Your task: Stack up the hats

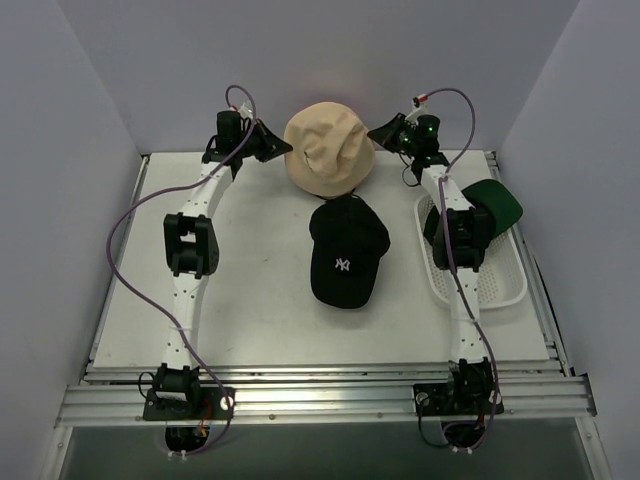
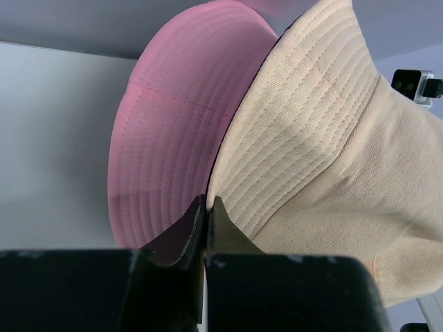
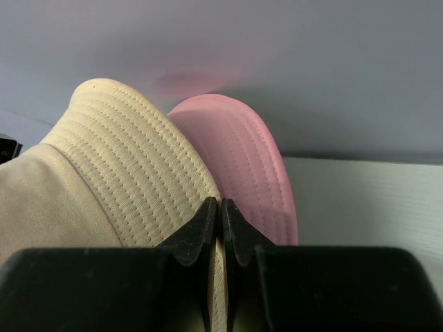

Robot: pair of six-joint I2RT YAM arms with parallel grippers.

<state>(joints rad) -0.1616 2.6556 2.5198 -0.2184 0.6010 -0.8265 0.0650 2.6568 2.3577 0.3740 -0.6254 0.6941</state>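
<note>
Both arms are stretched to the far edge of the surface (image 1: 250, 300). The left jaws are clenched on the left brim of the tan bucket hat (image 1: 328, 148) and the right jaws on its right brim. In both wrist views the tips are pinched together with cream fabric between them. I can't tell if the pink brim is caught in the pinch too. The pink bucket hat (image 2: 169, 131) sits right against the tan one, brims touching, and is hidden from the top camera, so I read tan-on-pink as seated or close to it. Left to stack are the black baseball cap (image 1: 345, 250), flat on the surface at centre just near of the tan hat, and the dark green hat (image 1: 497, 203) on the white tray (image 1: 495, 290) at right, partly behind the right arm (image 1: 462, 235). My read of the key geometry is that the cap lies toward the near side from both jaws, between them and a bit closer to the right ones. Its long axis runs near–far, slightly tilted, and I can't say which end is the bill. My plan is to release both, back off, and have the right arm take the cap to the stack. The risk is that an uneven release tips the tan hat off the pink.
</note>
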